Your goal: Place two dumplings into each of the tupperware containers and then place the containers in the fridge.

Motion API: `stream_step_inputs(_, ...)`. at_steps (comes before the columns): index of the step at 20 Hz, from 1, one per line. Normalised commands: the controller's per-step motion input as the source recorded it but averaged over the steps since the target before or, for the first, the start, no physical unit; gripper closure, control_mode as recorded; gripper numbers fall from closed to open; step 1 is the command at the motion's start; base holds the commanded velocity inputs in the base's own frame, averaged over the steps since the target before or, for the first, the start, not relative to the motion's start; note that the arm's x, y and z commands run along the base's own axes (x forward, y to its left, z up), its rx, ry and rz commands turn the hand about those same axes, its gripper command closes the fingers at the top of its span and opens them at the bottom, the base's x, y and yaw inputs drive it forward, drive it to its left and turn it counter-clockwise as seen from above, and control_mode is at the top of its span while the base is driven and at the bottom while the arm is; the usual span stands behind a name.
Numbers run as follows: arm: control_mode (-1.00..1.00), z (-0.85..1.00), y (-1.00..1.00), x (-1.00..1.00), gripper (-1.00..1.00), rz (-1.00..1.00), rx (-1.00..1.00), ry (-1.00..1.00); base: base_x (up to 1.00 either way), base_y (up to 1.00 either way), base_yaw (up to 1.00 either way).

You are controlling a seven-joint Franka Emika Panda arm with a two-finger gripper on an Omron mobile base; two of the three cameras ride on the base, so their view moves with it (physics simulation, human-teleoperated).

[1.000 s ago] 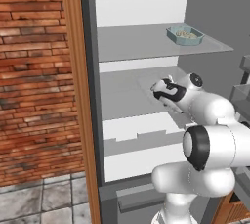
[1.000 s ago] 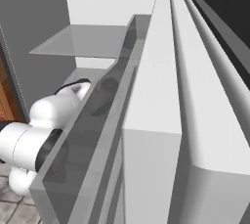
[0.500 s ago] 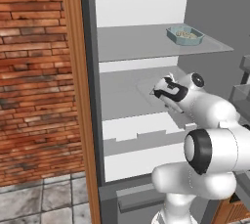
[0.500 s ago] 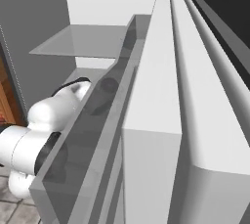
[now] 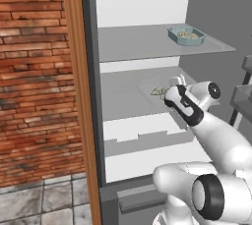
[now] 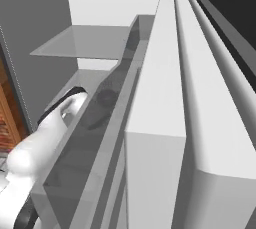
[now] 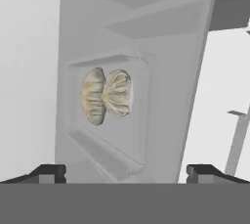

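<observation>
Spread wide, my hand [image 7: 126,171] grips nothing; its fingertips [image 7: 46,171] are drawn back clear of the near rim of the pale container [image 7: 110,115], which rests on the fridge's [image 5: 88,121] middle shelf [image 5: 125,96] with two dumplings [image 7: 106,96] touching inside. The teal container [image 5: 186,36] sits on the shelf above. My worry is backing out: my wrist could knock the door bins [image 6: 105,138].

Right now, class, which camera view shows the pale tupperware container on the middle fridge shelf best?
The hand view: the pale container sits centred there with two dumplings touching inside it. In the left base view the hand hides most of it.
</observation>
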Motion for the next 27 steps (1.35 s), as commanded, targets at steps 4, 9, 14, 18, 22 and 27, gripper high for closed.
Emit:
stream_step_inputs(4, -1.00, 0.68, 0.01, -0.71, -1.00, 0.00, -0.03, -0.01, 0.00, 0.00, 0.00)
stream_step_inputs(9, -1.00, 0.91, 0.05, -0.44, -1.00, -0.01, -0.06, 0.13, 0.00, 0.00, 0.00)
stream_step_inputs(14, -1.00, 0.53, 0.07, -0.75, -1.00, 0.00, -0.11, 0.17, 0.00, 0.00, 0.00)
stream_step_inputs(18, -1.00, 0.16, 0.06, -1.00, -1.00, 0.00, -0.14, 0.18, 0.00, 0.00, 0.00)
stream_step_inputs(22, -1.00, 0.15, 0.08, -0.98, -1.00, 0.00, -0.10, 0.17, 0.00, 0.00, 0.00)
stream_step_inputs(27, -1.00, 0.60, 0.07, -0.66, -1.00, 0.00, -0.04, 0.23, 0.00, 0.00, 0.00)
